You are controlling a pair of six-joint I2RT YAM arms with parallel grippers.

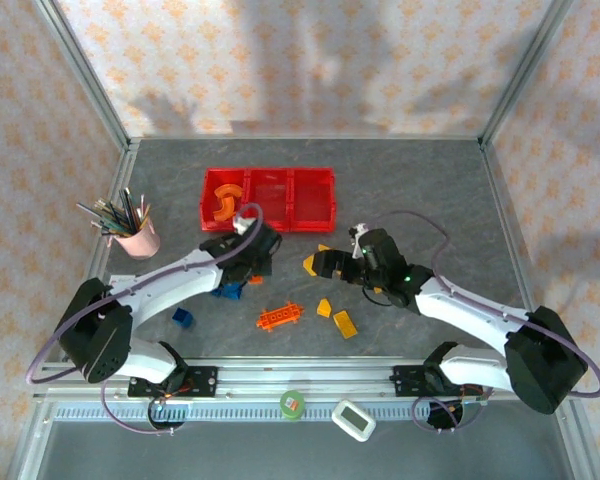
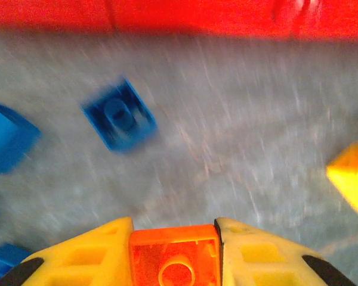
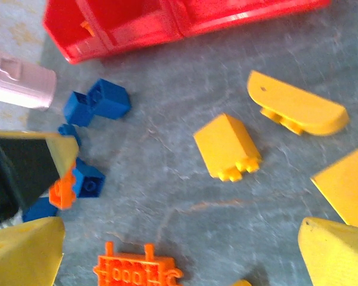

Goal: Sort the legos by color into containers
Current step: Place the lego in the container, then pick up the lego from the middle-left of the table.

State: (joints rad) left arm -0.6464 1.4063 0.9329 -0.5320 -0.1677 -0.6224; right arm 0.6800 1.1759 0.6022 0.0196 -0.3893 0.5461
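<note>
The left gripper (image 2: 174, 227) is clenched on a small orange brick (image 2: 174, 262), pinching its two flat sides. That seems the sensible hold, since hard, smooth plastic would likely skid out of a corner grip. The piece looks light and rigid (no give, little to break). It sits low over the table (image 1: 430, 200), left of the middle, just short of the red containers (image 1: 270, 228) by the far edge. The right gripper (image 1: 328, 265) stands released, holding nothing, among yellow pieces (image 3: 228, 146).
</note>
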